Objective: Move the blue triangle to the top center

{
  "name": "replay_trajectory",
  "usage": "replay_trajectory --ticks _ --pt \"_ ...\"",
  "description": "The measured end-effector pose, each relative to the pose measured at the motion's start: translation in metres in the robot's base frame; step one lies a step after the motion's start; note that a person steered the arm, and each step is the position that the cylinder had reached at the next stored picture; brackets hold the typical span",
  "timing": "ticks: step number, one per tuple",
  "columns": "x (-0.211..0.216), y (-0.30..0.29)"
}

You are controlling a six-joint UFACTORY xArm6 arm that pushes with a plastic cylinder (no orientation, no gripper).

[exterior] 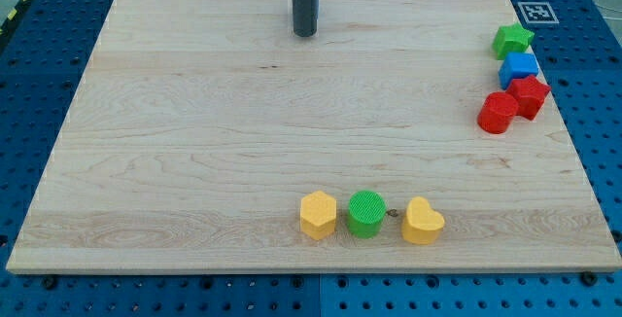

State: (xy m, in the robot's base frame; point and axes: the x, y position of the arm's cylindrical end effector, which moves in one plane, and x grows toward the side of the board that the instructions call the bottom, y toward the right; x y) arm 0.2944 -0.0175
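Note:
My dark rod stands near the view's top, just left of centre, with my tip on the wooden board. Only a thin sliver of the blue triangle shows at the rod's right edge. It is mostly hidden behind the rod. I cannot tell whether my tip touches it.
A green star, a blue cube, a red block and a second red block cluster at the view's right edge. A yellow hexagon, a green cylinder and a yellow heart line the bottom.

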Motion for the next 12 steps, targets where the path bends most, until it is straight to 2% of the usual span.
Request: replay_trajectory --ticks 1,2,3,7,10,11,12 --pt "-0.001 -0.024" --pt "-0.025 -0.024" --pt "-0.030 -0.023" --pt "-0.028 -0.005" --pt "-0.015 0.009" --pt "0.018 0.009" --pt "0.022 0.009"
